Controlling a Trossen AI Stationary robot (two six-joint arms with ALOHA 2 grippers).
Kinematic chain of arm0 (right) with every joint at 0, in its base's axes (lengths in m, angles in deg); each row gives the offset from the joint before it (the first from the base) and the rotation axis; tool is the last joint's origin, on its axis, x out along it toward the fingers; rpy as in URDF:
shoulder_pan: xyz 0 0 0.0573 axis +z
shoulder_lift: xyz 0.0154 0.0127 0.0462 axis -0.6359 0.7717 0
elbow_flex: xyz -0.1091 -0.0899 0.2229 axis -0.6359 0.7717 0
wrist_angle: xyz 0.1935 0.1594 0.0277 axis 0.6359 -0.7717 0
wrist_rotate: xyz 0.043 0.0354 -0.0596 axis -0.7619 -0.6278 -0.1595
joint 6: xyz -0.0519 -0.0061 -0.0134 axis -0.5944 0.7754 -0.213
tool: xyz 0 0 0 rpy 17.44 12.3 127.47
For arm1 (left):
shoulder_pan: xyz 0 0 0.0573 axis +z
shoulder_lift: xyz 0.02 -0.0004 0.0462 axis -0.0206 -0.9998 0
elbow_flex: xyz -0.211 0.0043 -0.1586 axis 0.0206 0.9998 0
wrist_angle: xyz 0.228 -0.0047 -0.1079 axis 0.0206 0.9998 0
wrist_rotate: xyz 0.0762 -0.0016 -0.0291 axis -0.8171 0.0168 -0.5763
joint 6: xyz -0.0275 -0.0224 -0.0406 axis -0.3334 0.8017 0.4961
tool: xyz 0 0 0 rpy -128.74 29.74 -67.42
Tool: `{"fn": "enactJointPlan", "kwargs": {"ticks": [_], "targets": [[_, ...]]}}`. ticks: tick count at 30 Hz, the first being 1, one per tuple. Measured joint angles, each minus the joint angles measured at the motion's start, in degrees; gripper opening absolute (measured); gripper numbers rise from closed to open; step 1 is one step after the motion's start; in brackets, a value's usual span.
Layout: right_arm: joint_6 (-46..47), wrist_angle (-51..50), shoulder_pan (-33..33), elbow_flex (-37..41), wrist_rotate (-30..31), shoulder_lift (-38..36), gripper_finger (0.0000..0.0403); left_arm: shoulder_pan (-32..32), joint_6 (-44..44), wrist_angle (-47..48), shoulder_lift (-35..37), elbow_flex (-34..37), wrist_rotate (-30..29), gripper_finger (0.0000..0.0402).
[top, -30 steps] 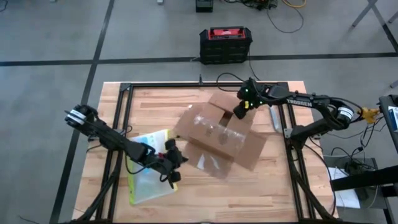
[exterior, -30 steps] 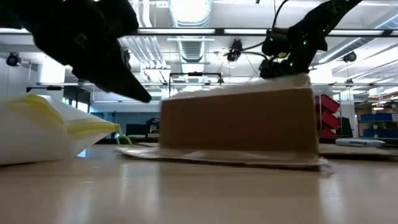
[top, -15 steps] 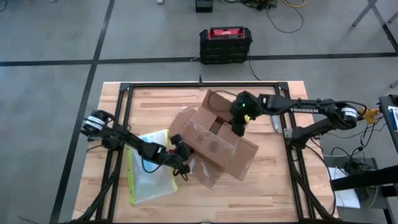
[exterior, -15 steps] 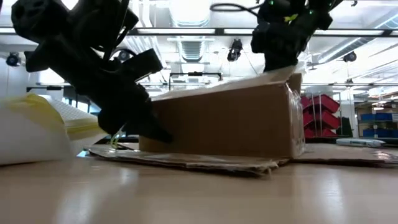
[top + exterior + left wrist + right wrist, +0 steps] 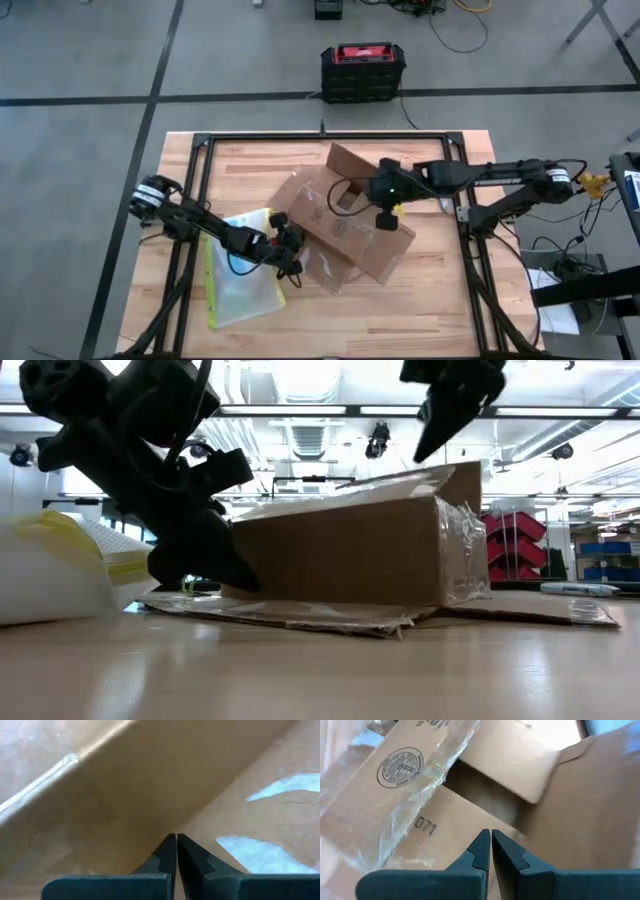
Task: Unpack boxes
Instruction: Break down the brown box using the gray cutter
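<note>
The brown cardboard box lies in the middle of the table, with strips of clear tape on it. Its flaps are spread, and its underside and a lower flap rest on the wood. My left gripper is shut, low at the box's left near side. My right gripper is shut and hangs above the box's top, clear of it. The gap between the top flaps shows under it. My left gripper's shut fingertips are in the crease where the box's side wall meets the flap lying on the table. They come slanting down from the table's left. The box rests on the table.
A clear pouch with a yellow-green edge lies left of the box, under my left arm. A black-and-red case stands on the floor beyond the far edge. A black frame borders the table. Bare wood shows along the near edge.
My right gripper has gone from the box's far right end toward the table's middle, rising clear of the box and rolling. The box has slid left and turned. My left gripper has dropped and moved toward the far edge, up to the box's side. Both have stayed shut.
</note>
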Motion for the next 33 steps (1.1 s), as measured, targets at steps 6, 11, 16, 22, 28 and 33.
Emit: {"fn": "enactJointPlan", "kwargs": {"ticks": [6,11,16,22,28,33], "targets": [[-13.88,-1.17,0.27,-3.68,1.12,0.39,0.0002,-0.02,0.03,-0.08,0.03,0.02,-0.4,0.0],[-24.03,-0.96,-1.85,-3.41,-5.19,5.64,0.0002,-0.04,-0.57,-0.38,0.03,0.04,-0.36,0.0],[-27.02,-0.92,-3.11,-5.66,-11.95,13.81,0.0002,-0.09,-0.69,-0.31,0.05,0.04,-0.35,0.0],[-28.24,-4.56,-2.66,-10.86,-18.27,20.81,0.0002,-0.01,-0.32,-0.59,0.08,0.07,-0.86,0.0],[-25.45,0.04,-0.53,-16.22,-29.13,21.49,0.0002,0.01,-0.42,-0.84,0.24,0.11,-10.32,0.0],[-20.67,11.39,1.21,-17.43,-31.33,21.16,0.0002,0.11,-4.07,-2.68,3.07,0.09,-11.92,0.0]]}}
